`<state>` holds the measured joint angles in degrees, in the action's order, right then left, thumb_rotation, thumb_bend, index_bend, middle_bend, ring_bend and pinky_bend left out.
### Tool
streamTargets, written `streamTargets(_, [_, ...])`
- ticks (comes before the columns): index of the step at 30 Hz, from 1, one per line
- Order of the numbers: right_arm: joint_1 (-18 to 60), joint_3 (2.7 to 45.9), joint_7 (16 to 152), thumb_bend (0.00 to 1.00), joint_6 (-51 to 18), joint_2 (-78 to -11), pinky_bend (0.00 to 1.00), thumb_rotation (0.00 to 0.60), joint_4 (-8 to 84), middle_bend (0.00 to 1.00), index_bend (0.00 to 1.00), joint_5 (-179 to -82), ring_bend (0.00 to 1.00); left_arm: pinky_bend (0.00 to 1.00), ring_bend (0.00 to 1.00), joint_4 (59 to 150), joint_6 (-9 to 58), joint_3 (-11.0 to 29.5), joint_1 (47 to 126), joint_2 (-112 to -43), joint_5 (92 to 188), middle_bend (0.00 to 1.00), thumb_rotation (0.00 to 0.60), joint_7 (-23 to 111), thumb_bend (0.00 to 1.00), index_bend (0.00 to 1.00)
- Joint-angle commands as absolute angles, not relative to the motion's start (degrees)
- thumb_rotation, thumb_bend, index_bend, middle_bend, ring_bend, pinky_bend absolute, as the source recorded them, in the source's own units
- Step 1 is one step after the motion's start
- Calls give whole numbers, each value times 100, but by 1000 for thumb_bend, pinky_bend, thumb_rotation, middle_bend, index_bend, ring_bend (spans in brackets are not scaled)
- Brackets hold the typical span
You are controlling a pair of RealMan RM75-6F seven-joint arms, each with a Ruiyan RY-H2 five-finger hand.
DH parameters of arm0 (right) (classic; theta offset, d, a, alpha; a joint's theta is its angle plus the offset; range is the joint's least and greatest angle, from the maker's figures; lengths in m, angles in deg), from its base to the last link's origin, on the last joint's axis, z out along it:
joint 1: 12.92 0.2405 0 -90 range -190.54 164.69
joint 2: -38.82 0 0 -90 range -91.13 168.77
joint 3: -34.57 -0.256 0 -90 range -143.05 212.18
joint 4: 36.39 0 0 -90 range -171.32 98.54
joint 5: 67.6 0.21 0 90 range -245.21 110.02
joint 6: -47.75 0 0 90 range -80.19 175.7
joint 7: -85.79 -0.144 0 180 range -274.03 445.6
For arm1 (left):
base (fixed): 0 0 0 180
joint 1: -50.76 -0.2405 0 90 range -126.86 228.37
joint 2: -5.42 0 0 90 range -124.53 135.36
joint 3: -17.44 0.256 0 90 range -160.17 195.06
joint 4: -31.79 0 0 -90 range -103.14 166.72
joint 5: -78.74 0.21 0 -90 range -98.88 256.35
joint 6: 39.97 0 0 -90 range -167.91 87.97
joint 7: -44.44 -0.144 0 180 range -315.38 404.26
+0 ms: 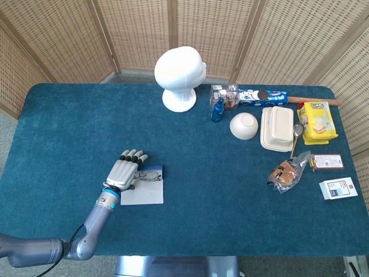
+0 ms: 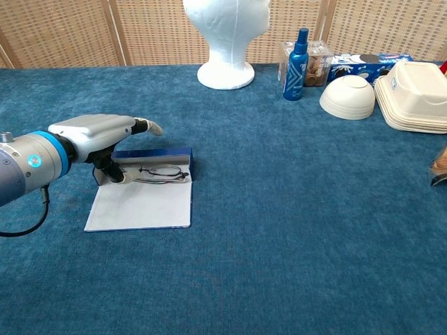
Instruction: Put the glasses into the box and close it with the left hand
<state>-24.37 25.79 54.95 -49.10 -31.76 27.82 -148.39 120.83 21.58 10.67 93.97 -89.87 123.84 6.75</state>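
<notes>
A blue glasses box (image 1: 144, 193) (image 2: 140, 207) lies open on the teal table, its pale lid flat toward the table's front edge. Thin-framed glasses (image 1: 151, 176) (image 2: 161, 172) rest in the blue tray at the far side of the box. My left hand (image 1: 126, 171) (image 2: 103, 130) hovers flat over the box's left end, fingers stretched out and holding nothing. Its thumb reaches down to the tray's left end, beside the glasses; contact is unclear. The right hand is out of both views.
A white foam head (image 1: 180, 74) stands at the back centre. To the right are a blue spray bottle (image 1: 217, 110), an upturned white bowl (image 1: 244, 126), a foam food container (image 1: 277, 128), snack packets (image 1: 316, 122) and small boxes (image 1: 338, 188).
</notes>
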Motion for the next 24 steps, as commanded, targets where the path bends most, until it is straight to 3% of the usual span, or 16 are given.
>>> streamTargets(1, [-2446, 2579, 5490, 392, -4917, -3176, 282, 570, 2778, 165, 47, -14836, 126, 49, 0, 12038, 2166, 1016, 9444, -9052, 12297, 77, 600, 603, 383, 98])
streamTargets(15, [-2485, 2579, 5490, 391, -4949, -3171, 282, 571, 2789, 166, 47, -14840, 127, 66, 0, 11779, 2440, 841, 9484, -9311, 12246, 85, 600, 536, 383, 88])
streamTargets(24, [-2500, 2566, 5499, 390, -4970, -3161, 282, 570, 2812, 165, 47, -14834, 126, 58, 0, 11828, 2278, 844, 9501, -9244, 12115, 86, 600, 466, 383, 90])
